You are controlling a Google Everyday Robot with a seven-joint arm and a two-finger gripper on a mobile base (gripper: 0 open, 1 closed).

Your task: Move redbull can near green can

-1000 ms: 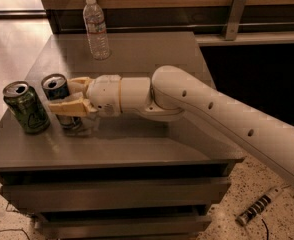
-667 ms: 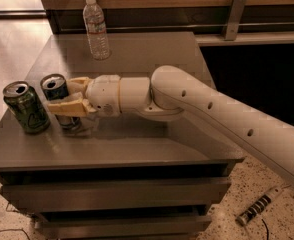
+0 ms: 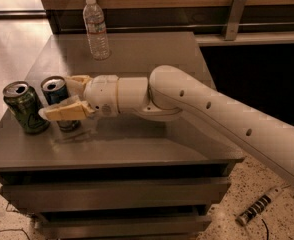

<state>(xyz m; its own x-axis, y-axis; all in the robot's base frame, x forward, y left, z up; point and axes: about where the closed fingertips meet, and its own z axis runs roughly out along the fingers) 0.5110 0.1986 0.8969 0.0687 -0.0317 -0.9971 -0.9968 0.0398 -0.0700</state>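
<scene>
The redbull can [image 3: 55, 90], slim and blue-and-silver, stands upright near the table's left edge. The stout green can [image 3: 25, 108] stands just to its left, a narrow gap between them. My gripper [image 3: 58, 98] reaches in from the right and straddles the redbull can. One tan finger [image 3: 67, 112] crosses in front of the can's lower body, the other finger [image 3: 77, 80] sits behind its top. The fingers appear closed on the can, whose base rests on the table.
A clear plastic water bottle [image 3: 96, 29] stands upright at the back of the grey table [image 3: 152, 144]. The table's left edge lies close beside the green can. My white arm [image 3: 212, 109] spans the right half of the table. A striped object [image 3: 259, 206] lies on the floor.
</scene>
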